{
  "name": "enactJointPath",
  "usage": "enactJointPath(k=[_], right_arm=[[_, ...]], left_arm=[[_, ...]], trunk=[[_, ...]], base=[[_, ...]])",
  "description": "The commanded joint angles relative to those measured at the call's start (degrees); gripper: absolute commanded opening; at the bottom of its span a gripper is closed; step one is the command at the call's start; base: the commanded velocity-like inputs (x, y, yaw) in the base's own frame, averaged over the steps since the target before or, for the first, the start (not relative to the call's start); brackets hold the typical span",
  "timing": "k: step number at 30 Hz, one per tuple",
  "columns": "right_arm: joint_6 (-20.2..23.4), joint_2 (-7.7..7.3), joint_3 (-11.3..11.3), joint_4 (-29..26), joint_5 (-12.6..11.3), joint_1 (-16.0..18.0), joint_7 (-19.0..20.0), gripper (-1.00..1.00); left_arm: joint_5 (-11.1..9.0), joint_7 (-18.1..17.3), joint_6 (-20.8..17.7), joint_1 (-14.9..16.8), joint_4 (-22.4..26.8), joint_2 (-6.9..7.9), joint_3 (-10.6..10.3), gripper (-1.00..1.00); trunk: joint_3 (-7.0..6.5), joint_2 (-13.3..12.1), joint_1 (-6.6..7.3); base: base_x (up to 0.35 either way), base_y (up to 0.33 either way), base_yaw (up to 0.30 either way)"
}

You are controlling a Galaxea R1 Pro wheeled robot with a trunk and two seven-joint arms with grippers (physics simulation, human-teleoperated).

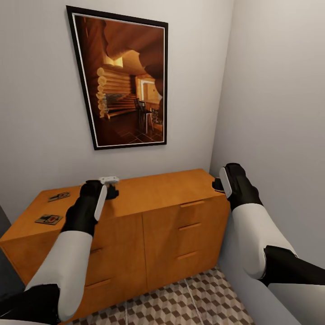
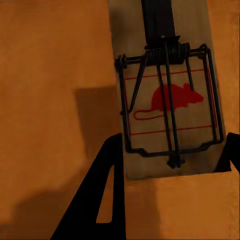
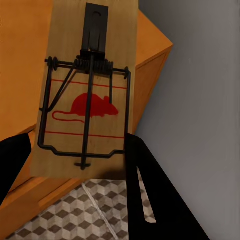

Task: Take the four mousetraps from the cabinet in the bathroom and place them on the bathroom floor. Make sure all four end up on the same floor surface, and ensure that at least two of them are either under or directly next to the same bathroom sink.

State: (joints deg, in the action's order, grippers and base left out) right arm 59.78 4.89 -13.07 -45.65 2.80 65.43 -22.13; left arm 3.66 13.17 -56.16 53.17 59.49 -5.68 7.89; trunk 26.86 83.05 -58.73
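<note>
Your left end effector (image 1: 109, 187) pinching a mousetrap (image 2: 167, 100) over the cabinet (image 1: 153, 194) top, right end effector (image 1: 220, 184) pinching another mousetrap (image 3: 85, 95) at the cabinet's right corner by the wall, two more traps (image 1: 48, 219) flat on the cabinet's left end, bathroom floor (image 1: 198, 302) below.

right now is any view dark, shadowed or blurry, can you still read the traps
Left wrist view: dim, a gripper shadow falls on the cabinet top, yet the mousetrap reads sharp. Right wrist view: brighter, that mousetrap is crisp. Head view: even light, no glare; the two traps on the cabinet's left look tiny.
</note>
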Motion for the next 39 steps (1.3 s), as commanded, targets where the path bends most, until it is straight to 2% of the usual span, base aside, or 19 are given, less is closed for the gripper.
enactJointPath(k=[1,5,8,16,18,21,23,24,26,27,32,39], right_arm=[[0.2,0.07,-0.2,0.0,0.3,0.1,0.1,-1.00],[0.2,0.10,-0.2,-0.1,0.3,0.1,0.1,-1.00],[0.2,0.11,-0.2,-0.3,0.3,0.1,0.1,-1.00],[0.2,0.44,0.1,-0.8,0.2,0.1,0.1,-1.00],[0.2,0.73,1.3,-0.8,0.2,0.1,0.1,-1.00],[0.2,1.25,4.9,-1.0,0.1,0.1,0.3,-1.00],[0.2,1.95,6.5,-1.5,0.1,0.1,0.4,-1.00],[0.2,3.01,8.1,-2.6,0.0,0.1,0.4,-1.00],[0.2,4.71,9.7,-5.2,-0.1,0.1,0.4,-1.00],[0.2,5.10,10.0,-6.1,-0.2,0.1,0.4,-1.00],[0.2,5.10,11.2,-9.7,-0.5,0.1,0.5,-1.00],[0.2,5.10,11.6,-10.8,-0.7,0.1,0.5,-1.00]], left_arm=[[0.5,-0.1,-0.7,0.0,1.1,-0.21,0.1,-1.00],[0.7,-0.1,-2.3,0.1,5.5,-0.70,-0.1,-1.00],[0.8,-0.1,-2.7,0.1,6.8,-0.81,-0.2,-1.00],[0.4,-0.1,-2.9,0.0,7.5,-0.88,-0.3,-1.00],[0.2,-0.1,-2.9,0.0,7.4,-0.89,-0.3,-1.00],[0.1,-0.1,-2.9,0.1,7.3,-0.91,-0.3,-1.00],[0.1,-0.1,-3.0,0.1,7.3,-0.91,-0.3,-1.00],[0.0,-0.1,-3.0,0.0,7.3,-0.91,-0.3,-1.00],[0.1,0.0,-3.1,0.0,7.2,-0.91,-0.3,-1.00],[0.1,0.0,-3.1,0.0,7.2,-0.91,-0.3,-1.00],[0.1,0.1,-3.4,0.0,7.2,-0.84,-0.2,-1.00],[0.0,0.2,-3.5,0.0,7.0,-0.83,-0.2,-1.00]], trunk=[[0.07,0.0,0.00],[0.07,0.0,0.00],[0.07,0.0,0.00],[0.07,0.0,0.00],[0.07,0.0,0.00],[0.07,0.0,0.00],[0.07,0.0,0.00],[0.07,0.0,0.00],[0.07,0.0,0.00],[0.07,0.0,0.00],[0.07,0.0,0.00],[0.07,0.0,0.00]], base=[[0.000,0.000,0.000],[0.000,0.000,0.000],[0.000,0.000,0.000],[0.000,0.000,0.000],[0.000,0.000,0.000],[0.000,0.000,0.000],[0.000,0.000,0.000],[-0.006,0.000,0.000],[-0.055,0.000,0.000],[-0.136,0.000,0.000],[-0.251,0.000,0.000],[-0.329,0.000,0.000]])
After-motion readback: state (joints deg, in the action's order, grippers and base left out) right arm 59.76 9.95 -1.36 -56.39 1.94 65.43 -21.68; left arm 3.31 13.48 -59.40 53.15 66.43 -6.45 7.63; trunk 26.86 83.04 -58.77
